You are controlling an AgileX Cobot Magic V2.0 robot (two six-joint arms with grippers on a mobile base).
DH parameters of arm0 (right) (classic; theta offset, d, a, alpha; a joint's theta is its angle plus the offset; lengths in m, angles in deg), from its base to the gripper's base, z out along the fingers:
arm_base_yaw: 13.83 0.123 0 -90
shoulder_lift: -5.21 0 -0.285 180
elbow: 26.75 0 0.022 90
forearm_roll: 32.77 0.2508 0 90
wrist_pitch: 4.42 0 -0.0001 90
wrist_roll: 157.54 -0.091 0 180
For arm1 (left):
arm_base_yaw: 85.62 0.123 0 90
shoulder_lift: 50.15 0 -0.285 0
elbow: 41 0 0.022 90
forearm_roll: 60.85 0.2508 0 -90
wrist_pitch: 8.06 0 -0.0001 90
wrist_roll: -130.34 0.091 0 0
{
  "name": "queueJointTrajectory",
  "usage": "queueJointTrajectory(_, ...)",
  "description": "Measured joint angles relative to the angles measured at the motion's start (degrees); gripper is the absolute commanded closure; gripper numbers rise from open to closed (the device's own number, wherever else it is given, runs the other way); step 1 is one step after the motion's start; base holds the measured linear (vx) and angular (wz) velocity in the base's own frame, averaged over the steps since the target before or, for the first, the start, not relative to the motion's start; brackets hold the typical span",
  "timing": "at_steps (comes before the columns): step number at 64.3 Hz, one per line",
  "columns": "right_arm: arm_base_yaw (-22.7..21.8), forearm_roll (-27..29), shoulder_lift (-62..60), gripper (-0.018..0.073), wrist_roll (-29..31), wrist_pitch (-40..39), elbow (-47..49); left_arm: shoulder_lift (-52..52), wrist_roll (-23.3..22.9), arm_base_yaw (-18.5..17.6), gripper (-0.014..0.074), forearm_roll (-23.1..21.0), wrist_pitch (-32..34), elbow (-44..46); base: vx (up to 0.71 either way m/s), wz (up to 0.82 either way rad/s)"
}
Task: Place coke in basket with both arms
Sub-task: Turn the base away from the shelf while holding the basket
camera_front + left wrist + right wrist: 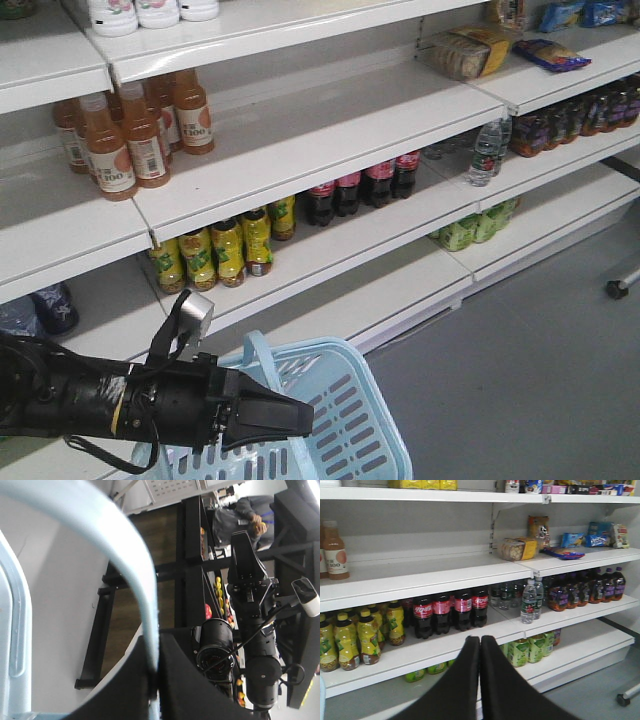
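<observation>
The shelves (435,580) fill the right wrist view and carry rows of drinks. The basket (350,425) is low in front of them. Its handle (127,550) runs between the fingers of the left end effector (296,416), which is clamped on it. The right end effector (480,641) faces the shelves with its fingers pressed together and nothing between them.

The coke can be picked out. The dark colas (451,611) on the middle shelf wear red labels. The pick is not yet begun.

A full slim bottle is likely fairly heavy for its width, stiff while sealed, and smooth enough to twist or slide in a weak grip. The best hold is probably across the body at about mid-height, below the shoulder and clear of the cap, with the fingers opened first.
</observation>
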Motion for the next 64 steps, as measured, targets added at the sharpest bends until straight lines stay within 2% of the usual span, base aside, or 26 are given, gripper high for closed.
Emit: queueJointTrajectory(64, 0.0, 0.0, 0.0, 0.0569, 0.0, 0.0, 0.0, 0.0, 0.0, 0.0, 0.0603, 0.0, 0.0, 0.0, -0.07, -0.45)
